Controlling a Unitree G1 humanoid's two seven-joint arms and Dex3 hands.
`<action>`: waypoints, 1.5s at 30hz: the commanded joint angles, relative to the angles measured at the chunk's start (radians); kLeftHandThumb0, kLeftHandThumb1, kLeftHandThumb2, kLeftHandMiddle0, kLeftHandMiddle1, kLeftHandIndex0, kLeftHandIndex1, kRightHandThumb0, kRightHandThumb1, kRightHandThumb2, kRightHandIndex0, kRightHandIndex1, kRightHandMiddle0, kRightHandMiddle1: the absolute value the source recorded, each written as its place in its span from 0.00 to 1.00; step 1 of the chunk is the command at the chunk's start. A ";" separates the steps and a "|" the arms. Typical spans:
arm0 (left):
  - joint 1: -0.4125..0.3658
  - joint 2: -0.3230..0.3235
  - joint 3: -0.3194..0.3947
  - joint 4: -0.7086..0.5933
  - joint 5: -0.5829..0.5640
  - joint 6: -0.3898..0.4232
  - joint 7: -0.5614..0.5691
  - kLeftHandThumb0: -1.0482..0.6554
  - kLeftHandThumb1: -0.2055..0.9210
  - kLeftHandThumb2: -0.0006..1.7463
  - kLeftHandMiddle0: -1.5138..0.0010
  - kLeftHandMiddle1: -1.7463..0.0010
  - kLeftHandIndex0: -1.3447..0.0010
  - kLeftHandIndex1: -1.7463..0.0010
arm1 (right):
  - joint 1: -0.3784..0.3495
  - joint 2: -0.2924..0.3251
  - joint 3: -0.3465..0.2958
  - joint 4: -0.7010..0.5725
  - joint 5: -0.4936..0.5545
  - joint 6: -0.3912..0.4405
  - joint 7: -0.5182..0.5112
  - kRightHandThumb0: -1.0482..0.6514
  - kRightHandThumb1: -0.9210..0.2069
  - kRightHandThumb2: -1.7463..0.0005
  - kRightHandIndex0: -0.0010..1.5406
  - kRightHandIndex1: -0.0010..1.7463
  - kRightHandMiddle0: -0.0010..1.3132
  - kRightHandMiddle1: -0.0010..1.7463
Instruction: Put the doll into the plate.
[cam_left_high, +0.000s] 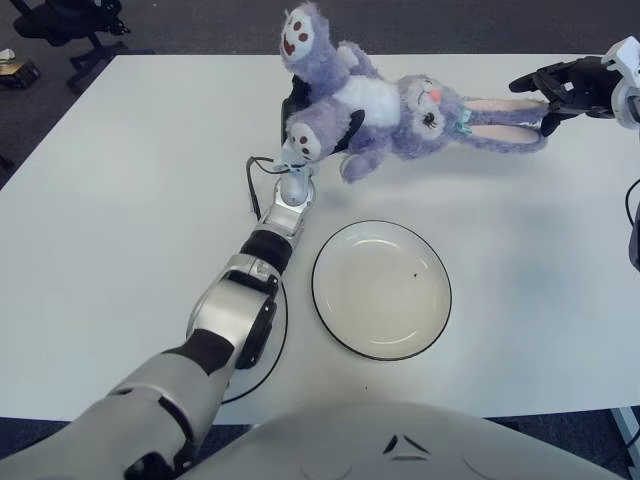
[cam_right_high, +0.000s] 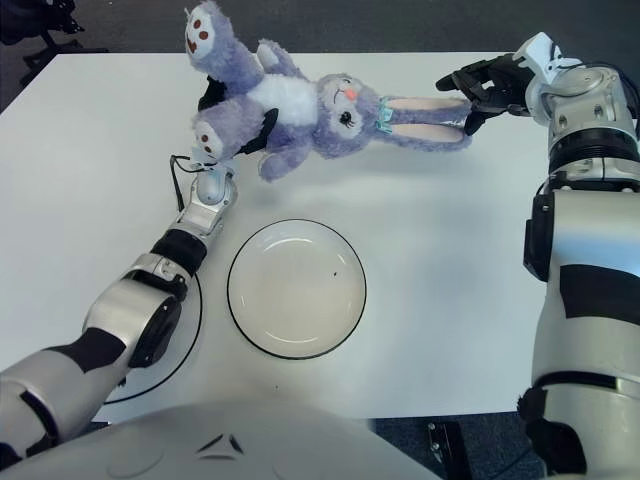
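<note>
Left eye view: left hand (cam_left_high: 300, 112) fingers clamped on doll (cam_left_high: 385, 103) w/ legs up, lifted beyond plate (cam_left_high: 381, 289) to carry over. Right hand (cam_right_high: 487, 85) fingers spread near ear tips, prob. steadying.

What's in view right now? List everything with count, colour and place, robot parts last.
doll: one, purple and white, stretched out above the far side of the table
plate: one, white with dark rim, near centre of the table, nothing in it
table: one, white
office chair: one, black, on the floor at far left
left hand: black, gripping the doll's body
right hand: black, at the tips of the doll's ears
</note>
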 joint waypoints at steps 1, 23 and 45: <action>0.021 0.003 0.055 -0.112 -0.073 0.106 -0.041 0.73 0.68 0.42 0.40 0.00 0.51 0.00 | 0.015 0.010 0.004 -0.002 0.000 0.000 -0.004 0.26 0.00 0.63 0.60 0.04 0.45 0.06; 0.096 0.078 0.247 -0.464 -0.321 0.626 -0.145 0.73 0.68 0.44 0.40 0.00 0.55 0.00 | 0.033 0.019 0.075 -0.017 -0.042 -0.050 -0.019 0.27 0.00 0.64 0.59 0.01 0.39 0.03; 0.187 0.175 0.340 -0.621 -0.452 0.848 -0.236 0.74 0.72 0.42 0.41 0.00 0.57 0.00 | 0.032 0.009 0.125 -0.027 -0.071 -0.062 -0.043 0.27 0.00 0.63 0.59 0.01 0.37 0.02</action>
